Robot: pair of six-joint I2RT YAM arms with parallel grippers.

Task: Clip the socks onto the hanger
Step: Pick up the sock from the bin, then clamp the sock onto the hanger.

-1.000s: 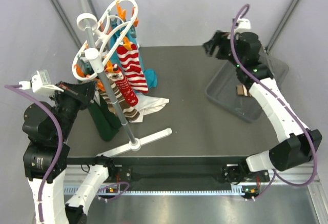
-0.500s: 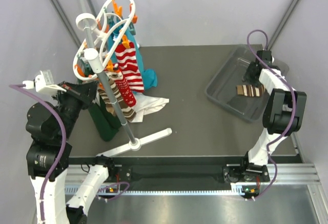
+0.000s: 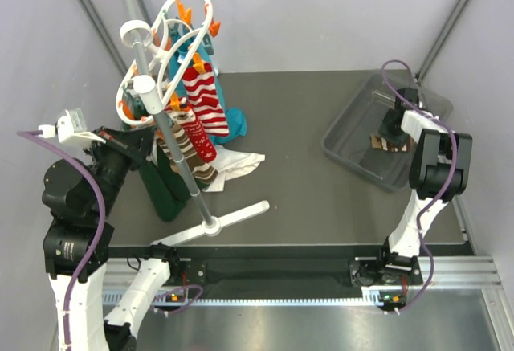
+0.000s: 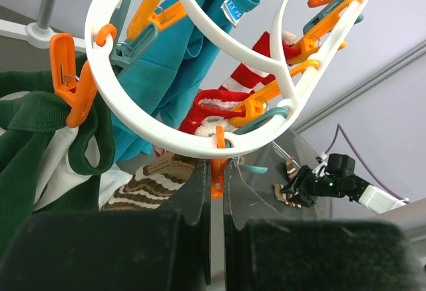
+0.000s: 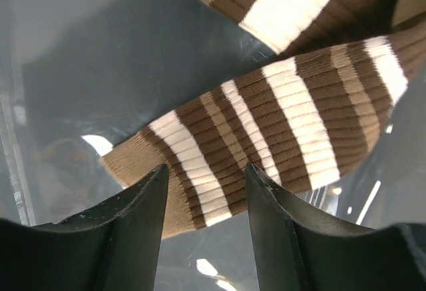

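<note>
The white ring hanger (image 3: 169, 46) with orange clips tops a grey pole (image 3: 178, 162) at the left. Red-and-white socks (image 3: 205, 106) and a brown-and-cream sock (image 3: 183, 158) hang from it. My left gripper (image 3: 144, 144) reaches up under the hanger ring (image 4: 166, 138). It (image 4: 214, 178) is shut on an orange clip (image 4: 216, 171) at the ring's lower edge. Another brown-and-cream striped sock (image 3: 384, 140) lies in the clear bin (image 3: 353, 146). My right gripper (image 3: 393, 126) points down into the bin. Its (image 5: 206, 178) jaws stand open astride the cuff end of that sock (image 5: 266, 138).
A dark green garment (image 3: 165, 190), a teal garment (image 3: 234, 120) and a white cloth (image 3: 237, 162) hang or lie around the pole. The pole's white foot (image 3: 237, 216) stretches toward the table's middle. The bin sits at the table's right edge.
My right arm has swung from above the bin's far corner down into the bin, and its jaws have narrowed around the striped sock. The left arm has held still.
</note>
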